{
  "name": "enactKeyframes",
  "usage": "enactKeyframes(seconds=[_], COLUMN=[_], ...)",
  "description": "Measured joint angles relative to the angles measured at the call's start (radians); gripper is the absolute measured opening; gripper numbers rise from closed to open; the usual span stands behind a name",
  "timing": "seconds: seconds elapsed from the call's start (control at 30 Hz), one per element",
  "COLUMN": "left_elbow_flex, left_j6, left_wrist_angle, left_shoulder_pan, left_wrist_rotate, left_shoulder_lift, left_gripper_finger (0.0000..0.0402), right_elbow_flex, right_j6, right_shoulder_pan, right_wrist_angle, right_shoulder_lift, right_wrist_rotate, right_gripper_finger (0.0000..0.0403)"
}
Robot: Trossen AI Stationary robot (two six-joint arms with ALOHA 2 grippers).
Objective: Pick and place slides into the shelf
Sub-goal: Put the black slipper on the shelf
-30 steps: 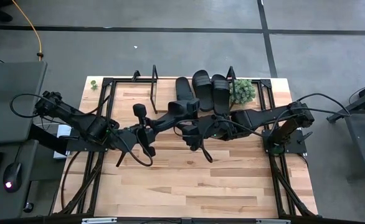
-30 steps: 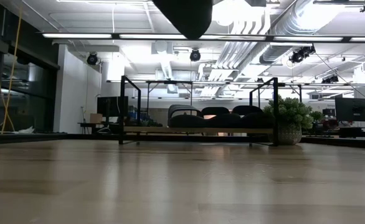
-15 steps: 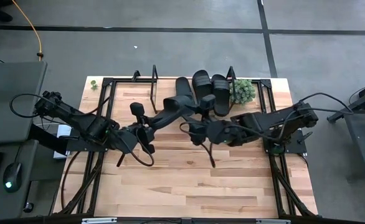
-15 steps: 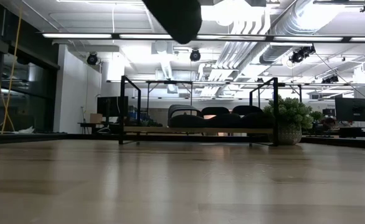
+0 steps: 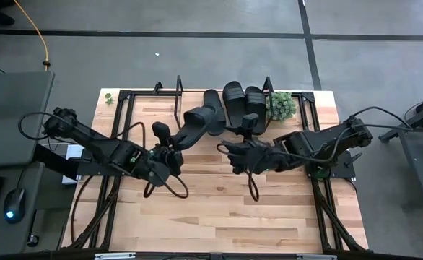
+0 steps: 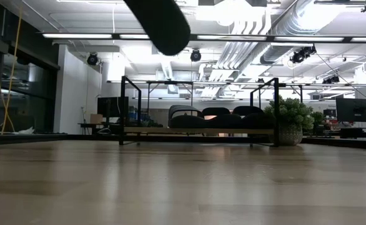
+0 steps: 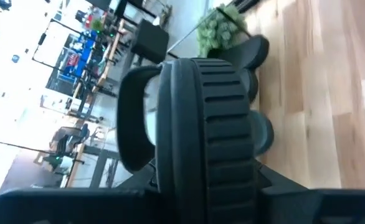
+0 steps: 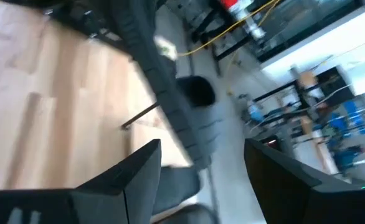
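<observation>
Fourth slide [image 5: 199,121] held aloft over the counter [image 5: 219,217] in the left tool [image 5: 169,146], long axis slanting toward the shelf [image 5: 164,108], just short of three slides parked there. Right tool [image 5: 234,154] nearby, wide apart, empty.

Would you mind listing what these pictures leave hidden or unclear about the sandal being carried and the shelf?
- Carried sandal: the high view shows it at the left gripper, but the arm hides the grip; the middle of the left wrist view is filled by its ribbed sole.
- Low view: the picture's top edge cuts this sandal off.
- Shelf: in the high view, the carried sandal partly hides the leftmost one there.
- Right gripper: open, its view is blurred.
</observation>
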Motion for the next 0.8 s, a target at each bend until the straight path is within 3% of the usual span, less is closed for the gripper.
enactKeyframes(seconds=[0.4,0.8], left_elbow_flex=[0.000,-0.020], left_j6=[-0.091,-0.368], left_wrist_angle=[-0.093,-0.297], left_shoulder_pan=[0.000,0.000], left_wrist_rotate=[-0.087,-0.128], left_shoulder_lift=[0.130,0.188], left_gripper_finger=[0.0080,0.0080], right_elbow_flex=[0.000,0.000], right_j6=[0.317,0.416], right_shoulder_pan=[-0.002,-0.004], right_wrist_angle=[-0.218,-0.285], right_shoulder_lift=[0.005,0.061], right_wrist_rotate=[-0.099,-0.121], right_gripper_finger=[0.0220,0.0220])
